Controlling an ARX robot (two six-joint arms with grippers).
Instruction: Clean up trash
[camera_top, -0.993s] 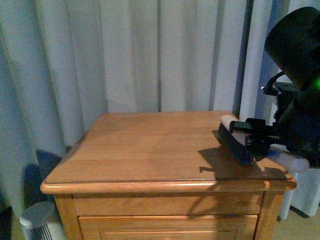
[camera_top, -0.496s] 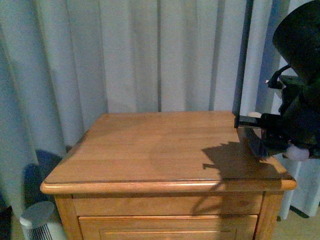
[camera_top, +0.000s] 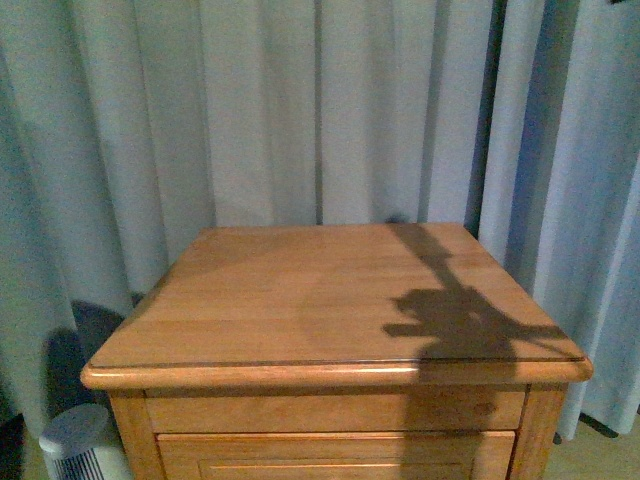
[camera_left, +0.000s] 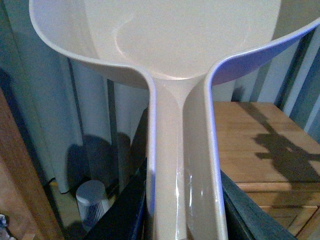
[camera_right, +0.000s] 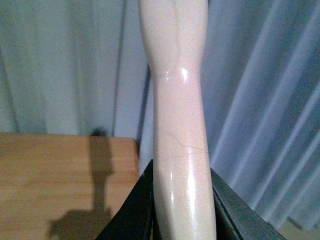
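Your left gripper (camera_left: 182, 210) is clenched on the dustpan (camera_left: 190, 35): its dark fingers (camera_left: 127, 210) press both sides of the pale channel-shaped handle, and the wide scoop flares out beyond them. Your right gripper (camera_right: 182, 215) is likewise closed around a cream handle (camera_right: 175, 100), which stands straight up out of the jaws.

In the front view the wooden cabinet (camera_top: 300, 300) fills the middle. Its top is open wood from edge to edge, crossed by an arm-shaped shadow (camera_top: 450, 315) at 4 o'clock. The rounded front edge (camera_top: 330, 374) runs across at 6 o'clock. The curtains (camera_top: 260, 110) hang close behind the back edge at 12 o'clock and drop past both side edges. A small white ribbed appliance (camera_top: 75, 440) sits on the floor at 7 o'clock, beside the cabinet's left front corner.

You cannot place the trash: no view shows it.
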